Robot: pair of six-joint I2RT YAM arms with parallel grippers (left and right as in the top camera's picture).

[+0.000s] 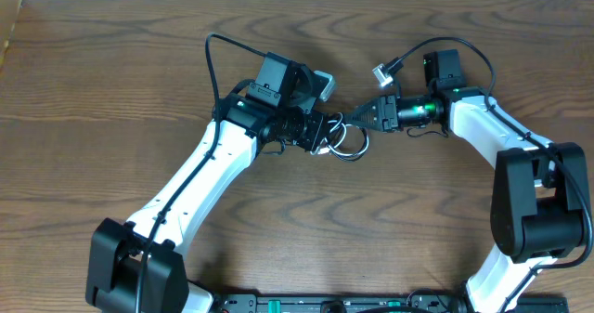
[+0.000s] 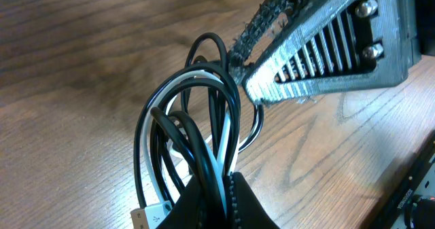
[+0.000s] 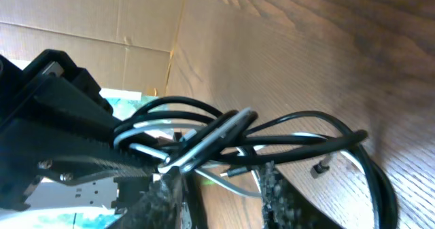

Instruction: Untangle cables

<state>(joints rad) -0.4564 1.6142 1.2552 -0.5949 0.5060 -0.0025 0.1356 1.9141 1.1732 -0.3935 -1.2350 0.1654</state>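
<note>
Two arms meet roughly mid-table [image 1: 111, 90], tips nearly nose to nose, with the cables [image 1: 348, 149] bunched right between them. The whole bundle sits well above the wood at the grippers, with a couple of loops drooping toward the front edge.

The left gripper [image 2: 217, 203] has its jaws pinched together on the bundle. In the left wrist view the strands fan up out of the fingers as a handful of loops, mostly black, with one white cord [image 2: 178, 85] threaded through them. A white plug [image 2: 151, 219] pokes out low beside those fingers.

The right gripper [image 3: 219, 178] looks like its jaws are apart. In its own wrist view the two fingers stand on either side of a clear gap, and several strands cross just above and through it without being squeezed. From the left wrist view, one ribbed finger of it touches the top of the black loops.

The right wrist view also shows a small dark plug [image 3: 319, 166] hanging off one black loop. Everything's very much knotted up, black and white loops overlapping.
</note>
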